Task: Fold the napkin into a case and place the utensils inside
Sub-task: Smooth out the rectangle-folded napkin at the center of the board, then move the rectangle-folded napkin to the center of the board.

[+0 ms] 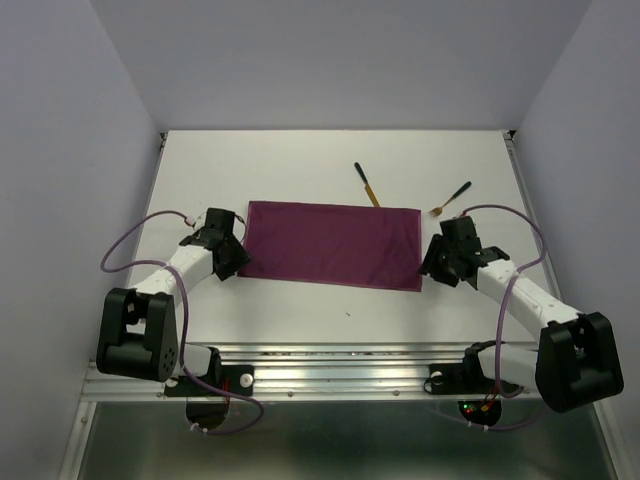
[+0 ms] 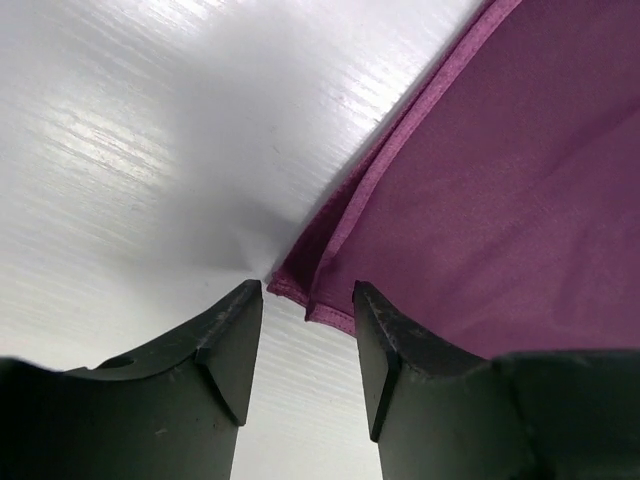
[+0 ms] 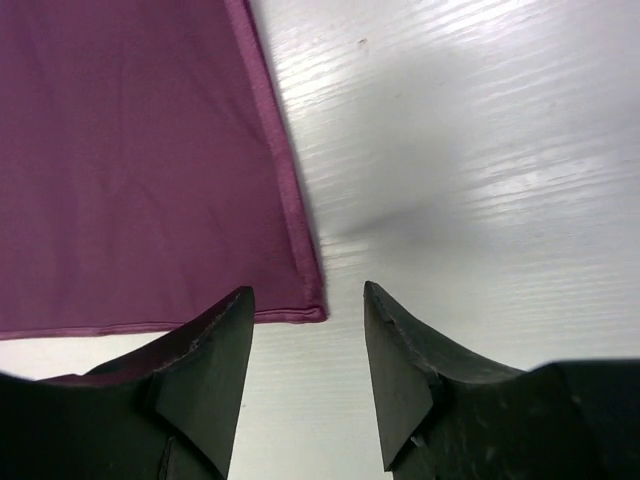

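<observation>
From above, the napkin (image 1: 332, 244) lies flat in the middle of the white desk (image 1: 300, 160). It is a long, wide purple shape. The left fingers (image 1: 233, 264) are low at its left end, by the near corner. The right fingers (image 1: 432, 270) are low at its right end, by the near corner there. From up here I cannot tell how wide either pair is. The utensils lie on the desk behind the napkin and the knife's tip touches it. The knife (image 1: 366, 184) is just past the back edge, and the other piece (image 1: 452, 198) is off past the back right corner.

In the left wrist view, the left fingers (image 2: 238, 315) are apart, with a clear gap between them. They hold nothing. A corner of the napkin (image 2: 500, 200) lies on the desk (image 2: 130, 150) right at the fingertips. Two cloth edges show there - one on top of the other.

In the right wrist view, the right fingers (image 3: 232, 325) are apart too and hold nothing. The near right corner of the napkin (image 3: 130, 150) lies flat just in front of the gap - bare desk (image 3: 480, 150) is on the right.
</observation>
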Controlling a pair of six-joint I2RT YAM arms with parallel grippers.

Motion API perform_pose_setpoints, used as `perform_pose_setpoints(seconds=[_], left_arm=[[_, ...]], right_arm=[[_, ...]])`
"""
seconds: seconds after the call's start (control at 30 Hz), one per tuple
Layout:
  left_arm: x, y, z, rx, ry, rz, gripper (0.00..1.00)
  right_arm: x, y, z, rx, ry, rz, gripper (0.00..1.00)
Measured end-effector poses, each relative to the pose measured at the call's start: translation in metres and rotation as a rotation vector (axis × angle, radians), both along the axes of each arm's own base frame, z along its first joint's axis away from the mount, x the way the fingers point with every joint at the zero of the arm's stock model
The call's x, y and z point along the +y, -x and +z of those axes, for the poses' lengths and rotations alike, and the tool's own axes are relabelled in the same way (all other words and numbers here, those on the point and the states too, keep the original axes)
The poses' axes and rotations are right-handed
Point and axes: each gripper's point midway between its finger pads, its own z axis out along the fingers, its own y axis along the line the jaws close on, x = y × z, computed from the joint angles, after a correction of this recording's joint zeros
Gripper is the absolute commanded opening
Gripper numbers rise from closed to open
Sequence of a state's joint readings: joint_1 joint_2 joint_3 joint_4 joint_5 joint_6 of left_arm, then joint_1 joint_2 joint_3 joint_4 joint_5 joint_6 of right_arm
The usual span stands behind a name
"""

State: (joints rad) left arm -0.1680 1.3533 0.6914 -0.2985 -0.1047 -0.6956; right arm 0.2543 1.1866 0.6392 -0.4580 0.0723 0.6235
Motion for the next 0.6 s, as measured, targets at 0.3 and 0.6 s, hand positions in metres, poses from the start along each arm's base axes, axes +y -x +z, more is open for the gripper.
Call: perform_pose_setpoints(seconds=[0.3, 0.6], left_arm=[[-0.030, -0.056, 0.070, -0.168, 0.024, -0.072, 0.49], [-0.095, -0.130, 0.072, -0.194, 0.089, -0.222, 0.44]], right_arm=[[-0.003, -0.049, 0.035, -0.099, 0.065, -0.008, 0.31], [0.029, -0.129, 0.019, -0.092, 0.032, 0.061, 0.28]])
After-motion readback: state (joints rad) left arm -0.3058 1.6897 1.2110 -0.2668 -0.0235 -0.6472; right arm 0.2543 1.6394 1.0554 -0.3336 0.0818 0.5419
